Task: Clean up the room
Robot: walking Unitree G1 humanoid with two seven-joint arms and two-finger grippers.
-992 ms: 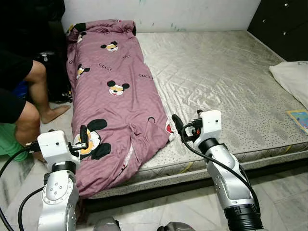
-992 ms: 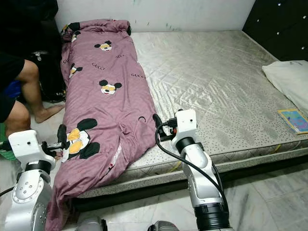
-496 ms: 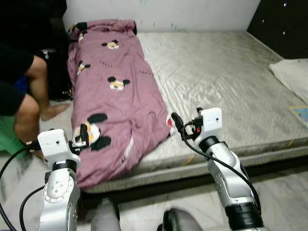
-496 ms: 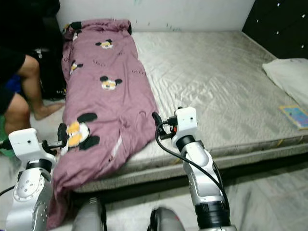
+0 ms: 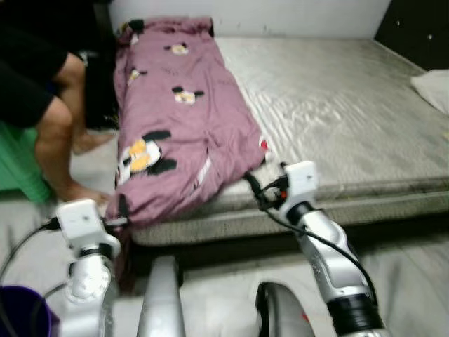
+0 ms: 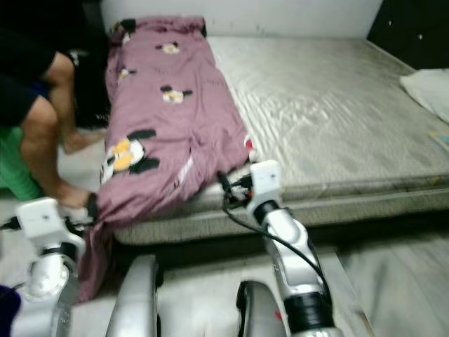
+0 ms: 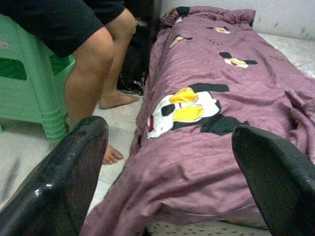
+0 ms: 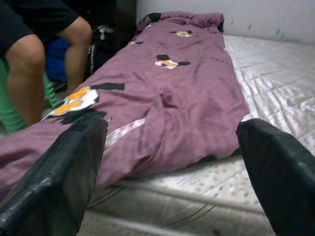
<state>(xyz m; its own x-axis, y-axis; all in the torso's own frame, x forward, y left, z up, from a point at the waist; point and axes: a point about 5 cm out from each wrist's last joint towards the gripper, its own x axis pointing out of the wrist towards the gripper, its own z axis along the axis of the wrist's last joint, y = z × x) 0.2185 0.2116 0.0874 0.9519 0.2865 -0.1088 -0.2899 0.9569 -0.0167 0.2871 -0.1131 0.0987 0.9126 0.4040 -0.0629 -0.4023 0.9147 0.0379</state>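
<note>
A purple blanket printed with cartoon mice lies along the left side of the grey mattress, and its near end hangs over the bed's front edge. My left gripper is open at the blanket's hanging left corner, and the cloth lies between and beyond its fingers without being held. My right gripper is open too, level with the mattress edge by the blanket's right corner. In the right wrist view the blanket stretches ahead of the spread fingers.
A person's bare legs stand left of the bed, beside a green plastic stool. A black bag sits behind them. A white pillow lies at the mattress's right edge. A dark headboard is at the far right. My own legs show below.
The whole view has shifted and blurred, so the bed looks farther and higher and my legs come into view. Both grippers stay open. The blanket lies as before.
</note>
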